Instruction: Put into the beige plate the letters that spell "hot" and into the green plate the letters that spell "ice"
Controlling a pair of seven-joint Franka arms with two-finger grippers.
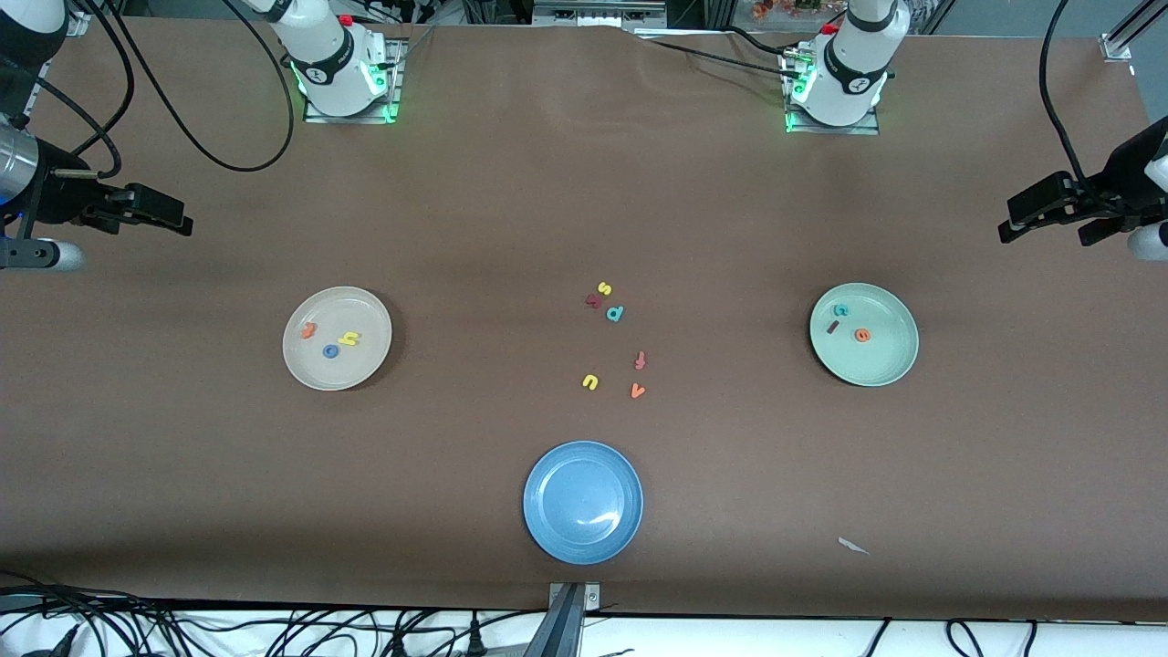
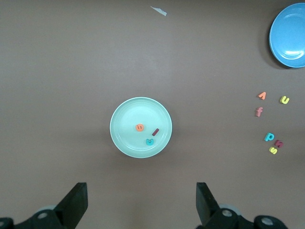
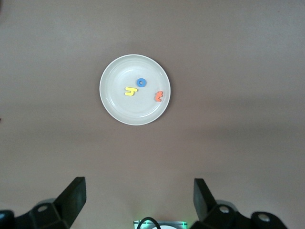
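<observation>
- We see a table (image 1: 566,210) covered in matte brown sheeting, evenly lit.
- Black cables (image 1: 274,630) lie tangled on a white surface along the table edge nearest the front camera.
- A metal bracket (image 1: 573,598) sits at mid-edge.

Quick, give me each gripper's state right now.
Left gripper: open, holding nothing, up over the table near the green plate.
Right gripper: open, holding nothing, up over the table near the beige plate.
</observation>
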